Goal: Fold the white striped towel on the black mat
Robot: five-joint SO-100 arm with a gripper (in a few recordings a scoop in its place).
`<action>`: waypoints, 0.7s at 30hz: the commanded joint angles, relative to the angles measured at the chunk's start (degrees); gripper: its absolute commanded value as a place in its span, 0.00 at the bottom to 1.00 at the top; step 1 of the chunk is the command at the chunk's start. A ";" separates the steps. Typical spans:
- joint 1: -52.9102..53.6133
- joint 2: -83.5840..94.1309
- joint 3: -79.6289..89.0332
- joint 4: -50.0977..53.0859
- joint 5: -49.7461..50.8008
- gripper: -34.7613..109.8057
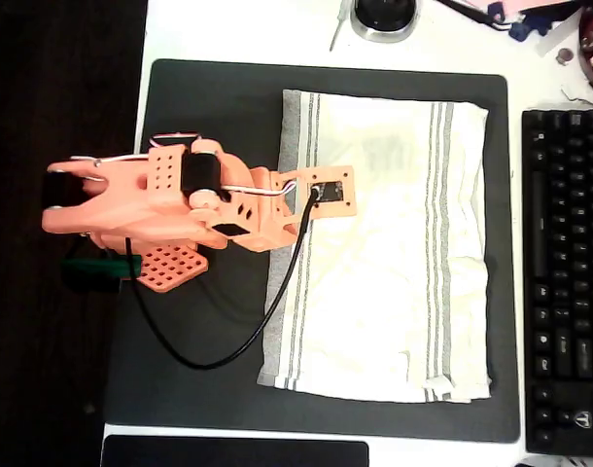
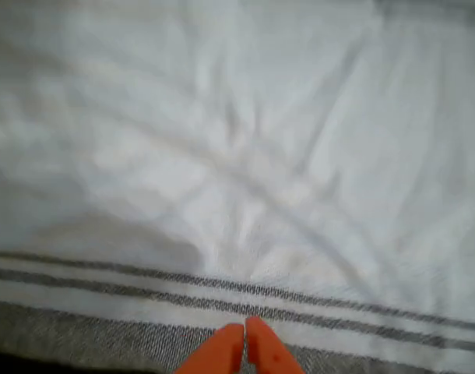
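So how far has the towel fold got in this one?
Done: the fold. The white striped towel lies folded on the black mat, layers visible at its lower right corner. In hand: the gripper, fingertips together, sits at the towel's striped edge nearest the arm, possibly pinching it. Left: moving the arm away.

Count from my post: one white striped towel (image 1: 384, 253); one black mat (image 1: 219, 107); one keyboard (image 1: 564, 282); one black pad strip (image 1: 233, 452); my one gripper (image 2: 245, 347), two fingers (image 2: 222, 351).
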 commanded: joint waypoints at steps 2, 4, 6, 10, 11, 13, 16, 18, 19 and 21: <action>-4.22 -13.89 -10.46 -3.87 0.44 0.24; -7.47 -21.36 -16.70 -4.48 3.34 0.24; -11.16 -29.44 -23.03 -4.75 6.94 0.24; -17.67 -43.59 -35.33 -4.31 14.06 0.24; -19.51 -46.41 -37.97 -4.13 15.91 0.24; -22.94 -51.77 -43.33 -2.29 18.63 0.24; -26.37 -60.73 -51.33 -0.88 24.43 0.24; -27.77 -67.15 -56.60 -0.79 27.42 0.24; -28.48 -70.05 -59.06 -0.70 28.48 0.24; -29.79 -75.67 -64.25 0.00 30.32 0.25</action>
